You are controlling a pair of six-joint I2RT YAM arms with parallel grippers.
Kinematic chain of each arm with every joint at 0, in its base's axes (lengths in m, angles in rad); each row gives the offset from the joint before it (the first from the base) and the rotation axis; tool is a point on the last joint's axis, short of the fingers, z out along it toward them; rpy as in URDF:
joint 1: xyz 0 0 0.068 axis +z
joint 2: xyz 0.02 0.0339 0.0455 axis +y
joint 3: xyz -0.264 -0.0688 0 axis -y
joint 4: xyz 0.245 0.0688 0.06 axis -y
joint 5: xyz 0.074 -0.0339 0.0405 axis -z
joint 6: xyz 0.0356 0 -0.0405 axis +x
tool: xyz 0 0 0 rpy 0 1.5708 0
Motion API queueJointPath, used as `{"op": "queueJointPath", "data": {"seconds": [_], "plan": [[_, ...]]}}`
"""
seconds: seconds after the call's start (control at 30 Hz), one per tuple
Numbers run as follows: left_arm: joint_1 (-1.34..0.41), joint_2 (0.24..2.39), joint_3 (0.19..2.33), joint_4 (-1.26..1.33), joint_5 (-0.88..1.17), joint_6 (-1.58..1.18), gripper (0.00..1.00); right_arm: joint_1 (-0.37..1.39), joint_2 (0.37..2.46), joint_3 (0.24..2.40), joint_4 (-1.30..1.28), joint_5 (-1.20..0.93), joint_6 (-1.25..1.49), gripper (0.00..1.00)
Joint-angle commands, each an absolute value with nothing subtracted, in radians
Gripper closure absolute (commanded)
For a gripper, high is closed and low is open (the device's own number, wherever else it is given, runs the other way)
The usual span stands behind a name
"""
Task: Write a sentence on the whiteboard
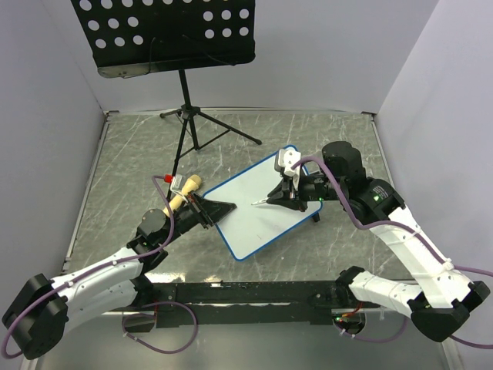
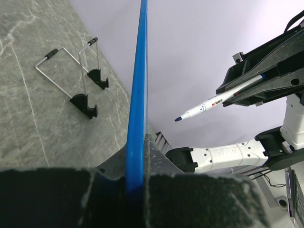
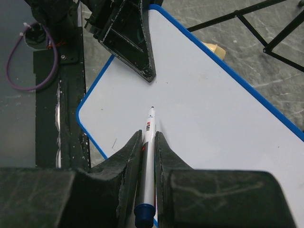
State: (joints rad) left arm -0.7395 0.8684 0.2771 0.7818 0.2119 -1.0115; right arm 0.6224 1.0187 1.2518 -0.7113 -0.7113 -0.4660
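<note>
Top view: whiteboard (image 1: 266,220) is held up above the tabletop, blank, left hand (image 1: 222,209) clamped on its edge, right hand (image 1: 280,196) pinched shut on a marker (image 1: 260,202); left wrist shows the same clamp, right wrist the tip over bare white, so I'd say all the writing's left to do.

The whiteboard (image 1: 262,220) is held mid-frame above the worktop (image 1: 131,162), with the music stand (image 1: 166,35) behind at upper left. The left end effector (image 1: 229,206) grips its left edge; the right end effector (image 1: 276,196) holds the marker (image 1: 262,201) over its middle.

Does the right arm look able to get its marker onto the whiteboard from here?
Probably yes: the marker in the right gripper points at bare whiteboard with nothing between, and the left gripper clamps only its edge.
</note>
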Motion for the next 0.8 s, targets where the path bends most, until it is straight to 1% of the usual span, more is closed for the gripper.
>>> {"op": "queueJointPath", "data": {"seconds": [0.0,0.5,0.77], "plan": [[-0.746,0.851,0.341,0.940,0.213,-1.039,0.99,0.629,1.019,1.293,-0.687,-0.695,-0.476,1.00],[-0.746,0.864,0.347,0.948,0.204,-1.063,0.99,0.630,1.048,1.302,-0.667,-0.715,-0.466,1.00],[-0.747,0.874,0.353,0.954,0.192,-1.088,0.99,0.678,1.061,1.327,-0.680,-0.719,-0.472,1.00]]}}
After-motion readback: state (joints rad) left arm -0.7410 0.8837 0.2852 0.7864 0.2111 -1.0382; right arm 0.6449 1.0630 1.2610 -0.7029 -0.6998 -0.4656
